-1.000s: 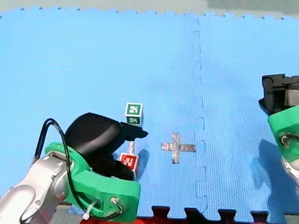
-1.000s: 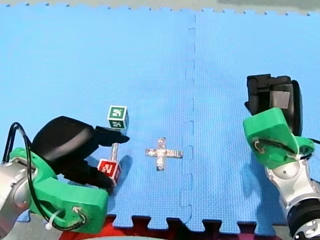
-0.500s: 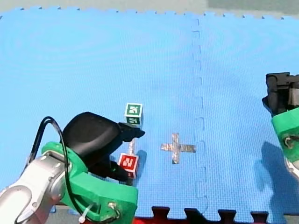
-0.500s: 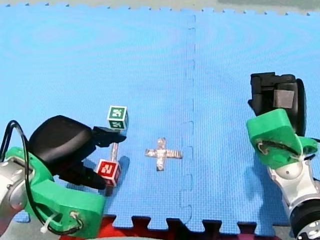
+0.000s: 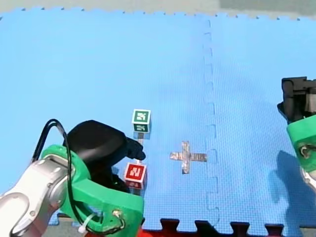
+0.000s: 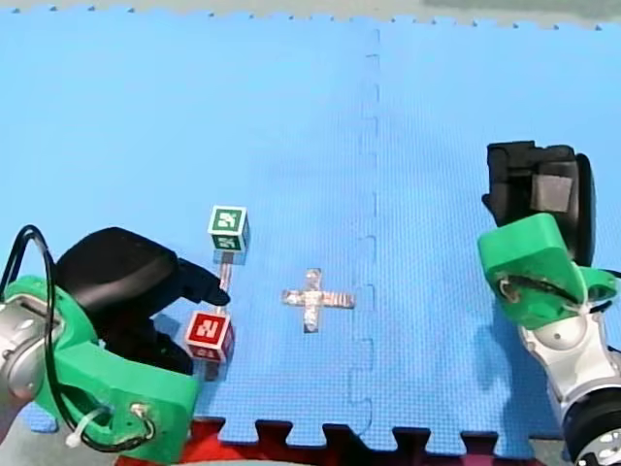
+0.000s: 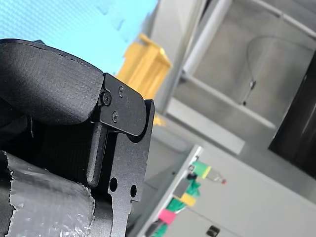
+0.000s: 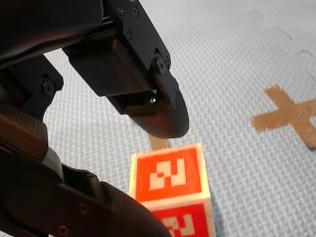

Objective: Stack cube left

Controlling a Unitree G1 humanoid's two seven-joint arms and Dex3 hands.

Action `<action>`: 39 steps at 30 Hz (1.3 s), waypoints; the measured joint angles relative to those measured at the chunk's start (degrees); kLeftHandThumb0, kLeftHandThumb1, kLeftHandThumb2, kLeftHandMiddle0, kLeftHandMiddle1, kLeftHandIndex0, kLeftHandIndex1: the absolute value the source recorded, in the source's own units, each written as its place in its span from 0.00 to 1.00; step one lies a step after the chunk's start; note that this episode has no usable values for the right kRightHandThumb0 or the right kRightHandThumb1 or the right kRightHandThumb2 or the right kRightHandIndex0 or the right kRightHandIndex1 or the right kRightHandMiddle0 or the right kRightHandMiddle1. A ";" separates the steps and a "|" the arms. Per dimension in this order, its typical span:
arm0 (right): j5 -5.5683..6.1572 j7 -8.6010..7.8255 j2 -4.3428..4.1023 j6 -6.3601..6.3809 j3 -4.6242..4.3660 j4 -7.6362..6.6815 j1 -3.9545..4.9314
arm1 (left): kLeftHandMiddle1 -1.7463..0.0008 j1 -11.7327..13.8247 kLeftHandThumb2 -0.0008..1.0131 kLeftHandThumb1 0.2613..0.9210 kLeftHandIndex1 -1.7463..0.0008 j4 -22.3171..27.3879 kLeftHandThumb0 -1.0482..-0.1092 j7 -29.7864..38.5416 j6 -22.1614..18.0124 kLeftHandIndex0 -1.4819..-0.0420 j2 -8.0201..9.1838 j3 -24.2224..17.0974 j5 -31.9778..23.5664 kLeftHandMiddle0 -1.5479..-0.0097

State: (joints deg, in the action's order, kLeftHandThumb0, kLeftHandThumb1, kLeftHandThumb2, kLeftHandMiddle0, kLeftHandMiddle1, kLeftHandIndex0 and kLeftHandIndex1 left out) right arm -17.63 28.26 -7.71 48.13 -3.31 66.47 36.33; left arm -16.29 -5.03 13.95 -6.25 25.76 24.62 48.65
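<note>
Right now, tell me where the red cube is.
In the head views the red cube is at the near left of the blue mat, beside the left hand, with the green cube behind it and the tape cross to its right.

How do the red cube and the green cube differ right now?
Colour: the red cube has red faces, the green cube green ones. Place: the red cube lies nearer the robot, the green cube farther back. State: the red cube sits close by the left hand, contact unclear; the green cube stands clear of it. Both are on the blue mat and bear white markers.
</note>
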 measured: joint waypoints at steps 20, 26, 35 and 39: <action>0.15 0.05 -0.57 1.04 0.27 -2.08 -0.52 | 0.23 -0.25 0.01 0.80 1.00 -1.04 0.66 -7.15 -8.50 0.13 0.61 -0.52 -2.65 0.35; 0.12 0.05 -0.45 1.10 0.14 -2.09 -0.51 | 0.22 -0.06 0.01 0.82 1.00 -4.55 0.66 -17.71 -14.37 0.13 0.70 -0.73 -1.54 0.35; 0.10 0.04 0.00 1.10 0.06 -2.06 -0.49 | 0.09 -0.73 0.00 0.82 1.00 -11.56 0.65 -32.95 -21.07 0.12 0.09 0.09 1.04 0.37; 0.10 0.04 0.07 1.21 0.06 -2.06 -0.49 | 0.07 -1.72 0.00 0.81 1.00 -15.70 0.65 -39.57 -24.22 0.12 -0.10 0.37 2.42 0.37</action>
State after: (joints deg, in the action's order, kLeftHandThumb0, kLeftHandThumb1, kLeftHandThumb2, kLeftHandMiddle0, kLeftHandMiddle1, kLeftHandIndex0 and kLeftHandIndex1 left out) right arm -17.53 28.30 -7.64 49.34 -3.24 64.41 35.84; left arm -18.01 -20.73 -25.61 -30.47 25.65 24.99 51.07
